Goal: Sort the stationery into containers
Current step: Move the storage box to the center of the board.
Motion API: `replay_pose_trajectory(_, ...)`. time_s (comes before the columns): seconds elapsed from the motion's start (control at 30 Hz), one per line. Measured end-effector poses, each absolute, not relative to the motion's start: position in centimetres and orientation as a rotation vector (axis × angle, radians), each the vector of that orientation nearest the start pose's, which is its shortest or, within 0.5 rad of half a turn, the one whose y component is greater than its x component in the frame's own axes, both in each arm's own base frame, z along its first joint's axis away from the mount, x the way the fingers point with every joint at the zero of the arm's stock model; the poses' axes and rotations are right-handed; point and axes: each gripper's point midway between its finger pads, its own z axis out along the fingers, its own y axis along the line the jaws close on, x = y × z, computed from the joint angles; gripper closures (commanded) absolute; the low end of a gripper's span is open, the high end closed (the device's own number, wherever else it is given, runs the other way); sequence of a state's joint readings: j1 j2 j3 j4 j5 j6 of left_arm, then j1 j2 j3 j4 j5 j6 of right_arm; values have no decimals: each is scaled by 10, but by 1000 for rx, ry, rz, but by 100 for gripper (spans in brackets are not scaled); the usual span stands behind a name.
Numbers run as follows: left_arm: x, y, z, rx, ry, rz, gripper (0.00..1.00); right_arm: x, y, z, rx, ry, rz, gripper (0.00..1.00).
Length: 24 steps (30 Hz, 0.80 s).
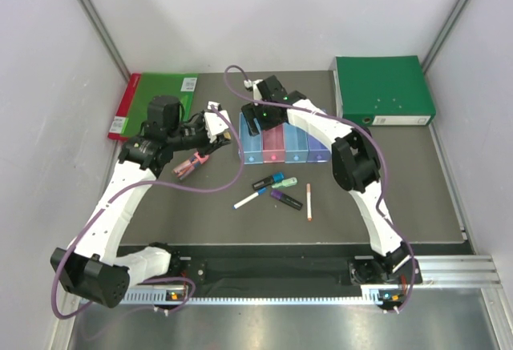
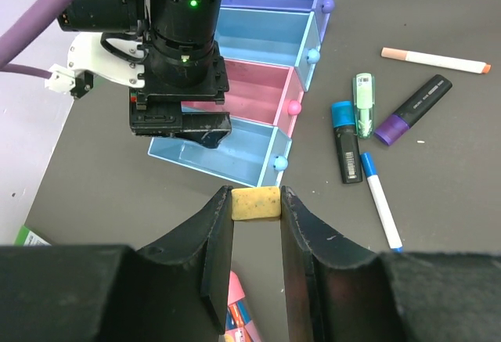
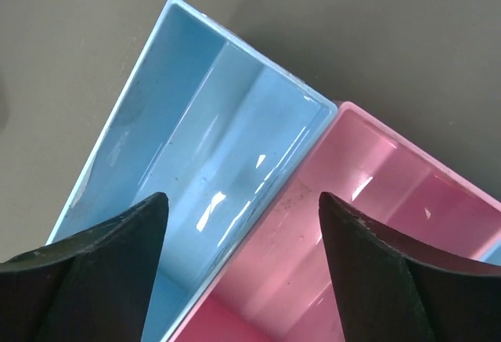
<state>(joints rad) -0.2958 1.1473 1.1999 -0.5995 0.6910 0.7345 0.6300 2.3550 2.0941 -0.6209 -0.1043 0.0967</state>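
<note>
Four joined translucent rectangular plastic bins [image 1: 282, 143] stand in one row on the dark counter [image 1: 200, 206]: one light blue bin [image 3: 196, 162], one pink bin [image 3: 376, 225], one blue, one purple-blue. Their long axes run parallel, away from the arm bases.

The left tool [image 2: 257, 225] is clenched on one small yellow block [image 2: 256, 203], held between its two fingers [image 2: 215, 240]. The light blue bin's near end lies just ahead of this tool.

The right tool [image 3: 243, 225] is released, fingers spread wide, directly above the wall shared by the light blue and pink bins.

Five pens lie loose on the counter, ahead and to the right of the left tool: one black-blue marker [image 2: 345, 140], one mint green marker [image 2: 364, 104], one purple-black marker [image 2: 413, 109], one white-blue pen [image 2: 380, 199], one thin pink-white pen [image 2: 435, 60]. The black-blue and mint green markers lie side by side, roughly parallel; the purple-black marker lies diagonally.

One pink piece [image 1: 192, 165] lies beneath the left tool.
</note>
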Motion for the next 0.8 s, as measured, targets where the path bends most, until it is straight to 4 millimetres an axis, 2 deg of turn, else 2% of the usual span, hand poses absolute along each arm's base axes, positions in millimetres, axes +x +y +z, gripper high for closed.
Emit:
replay_pose_trajectory(0.13,290,-183,282,1319,1519,-452,100,455,356,86,-705,2390,420,20)
replay_pose_trajectory(0.2,290,-183,282,1318,1520,-452,100,451,350,100,-701,2379,404,20)
replay_pose_trajectory(0.37,288,-182,282,1317,1516,-449,100,446,336,152,-682,2295,396,18)
replay_pose_trajectory(0.5,282,-180,272,1321,1529,-457,100,440,316,200,-662,2215,380,17)
replay_pose_trajectory(0.63,288,-185,252,1332,1550,-497,100,443,285,233,-611,2159,310,16)
replay_pose_trajectory(0.7,298,-190,241,1337,1561,-519,100,447,262,243,-574,2148,252,16)
replay_pose_trajectory(0.8,325,-202,212,1350,1601,-569,100,452,223,251,-514,2151,155,16)
